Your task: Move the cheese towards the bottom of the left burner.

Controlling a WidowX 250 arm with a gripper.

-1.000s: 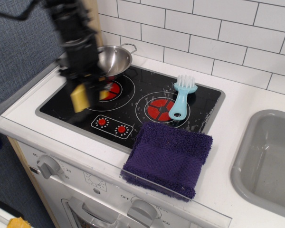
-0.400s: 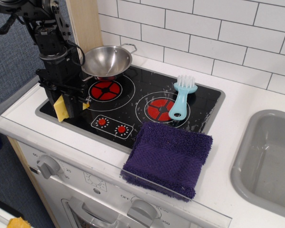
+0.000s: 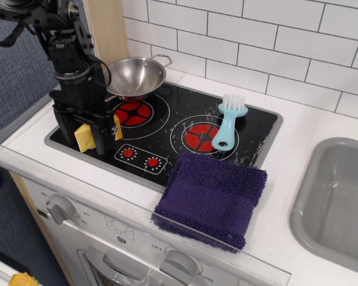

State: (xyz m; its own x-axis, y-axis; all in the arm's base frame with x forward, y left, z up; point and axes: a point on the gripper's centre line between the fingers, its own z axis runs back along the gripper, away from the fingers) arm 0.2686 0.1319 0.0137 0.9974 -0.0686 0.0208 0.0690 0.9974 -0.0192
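Observation:
The yellow cheese [image 3: 84, 137] is between the black fingers of my gripper [image 3: 94, 136], low over the front left corner of the black cooktop [image 3: 167, 134]. A bit of yellow also shows to the right of the right finger. The gripper looks shut on the cheese. The left burner [image 3: 131, 112], a red segmented disc in white rings, lies just right of and behind the gripper. The cheese is at the lower left edge of its rings. I cannot tell whether the cheese touches the glass.
A steel bowl [image 3: 136, 74] stands at the back of the left burner. A light-blue brush [image 3: 228, 122] lies on the right burner [image 3: 198, 137]. A purple towel [image 3: 212, 196] overhangs the cooktop's front right. Two red knob prints [image 3: 140, 157] are in front. A grey sink [image 3: 340, 196] is at right.
The gripper carried the cheese left and down from above the burner to the front left corner of the cooktop, then shifted slightly right and lower.

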